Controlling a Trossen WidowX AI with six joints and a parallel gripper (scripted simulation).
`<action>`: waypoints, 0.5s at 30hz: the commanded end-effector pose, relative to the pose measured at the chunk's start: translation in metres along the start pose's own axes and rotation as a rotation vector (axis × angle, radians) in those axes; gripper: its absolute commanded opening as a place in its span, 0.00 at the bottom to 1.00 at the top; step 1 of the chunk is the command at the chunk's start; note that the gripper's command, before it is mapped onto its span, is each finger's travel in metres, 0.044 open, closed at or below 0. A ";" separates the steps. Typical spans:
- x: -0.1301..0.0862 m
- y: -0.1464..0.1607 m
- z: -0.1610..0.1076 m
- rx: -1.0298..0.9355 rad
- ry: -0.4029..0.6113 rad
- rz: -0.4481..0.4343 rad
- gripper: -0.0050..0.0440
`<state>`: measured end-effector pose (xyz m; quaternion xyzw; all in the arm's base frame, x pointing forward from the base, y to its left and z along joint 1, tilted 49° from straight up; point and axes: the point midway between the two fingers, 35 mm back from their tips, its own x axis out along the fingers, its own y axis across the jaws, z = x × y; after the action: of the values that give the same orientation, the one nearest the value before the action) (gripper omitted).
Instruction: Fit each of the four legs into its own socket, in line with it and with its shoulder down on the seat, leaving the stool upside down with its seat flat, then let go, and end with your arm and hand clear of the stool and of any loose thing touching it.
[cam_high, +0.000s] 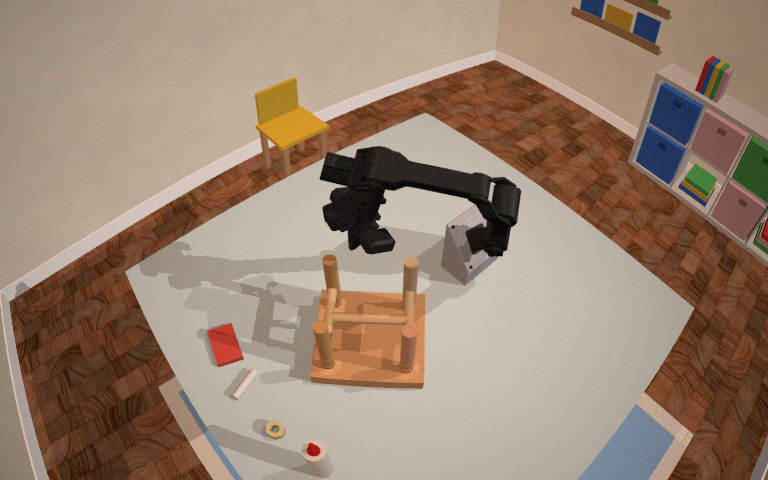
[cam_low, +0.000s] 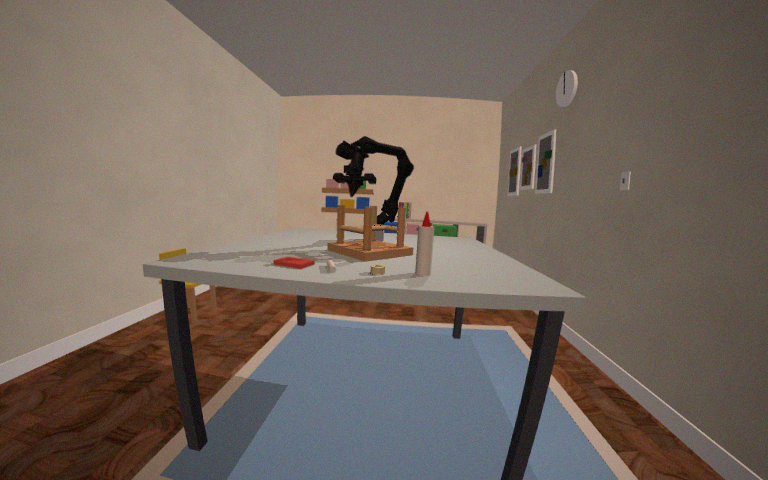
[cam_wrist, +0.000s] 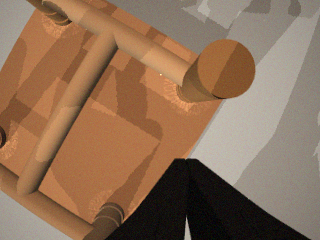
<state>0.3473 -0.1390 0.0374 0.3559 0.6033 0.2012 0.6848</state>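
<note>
The wooden stool (cam_high: 368, 333) lies upside down on the table with its square seat (cam_high: 367, 356) flat. All four legs stand upright in the seat corners, joined by light crossbars; one is the back left leg (cam_high: 331, 272). My gripper (cam_high: 370, 240) hangs in the air above and behind that leg, apart from it. Its fingers are shut with nothing between them. In the wrist view the shut black fingers (cam_wrist: 188, 172) sit over the seat edge (cam_wrist: 100, 120), and a leg top (cam_wrist: 226, 70) shows just above them. In the exterior view the gripper (cam_low: 353, 183) is above the stool (cam_low: 369, 234).
A red block (cam_high: 224, 344), a white cylinder (cam_high: 244, 383), a tape ring (cam_high: 275, 426) and a red-capped bottle (cam_high: 316, 457) lie at the table's front left, apart from the stool. The arm's grey base (cam_high: 467, 249) stands behind the stool.
</note>
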 end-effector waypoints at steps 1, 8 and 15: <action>-0.017 0.022 -0.033 -0.070 0.013 0.016 0.10; -0.034 0.054 -0.085 -0.181 0.030 0.054 0.10; -0.037 0.065 -0.103 -0.220 0.033 0.068 0.10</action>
<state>0.2571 -0.1017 0.1074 0.2965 0.5754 0.2876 0.7059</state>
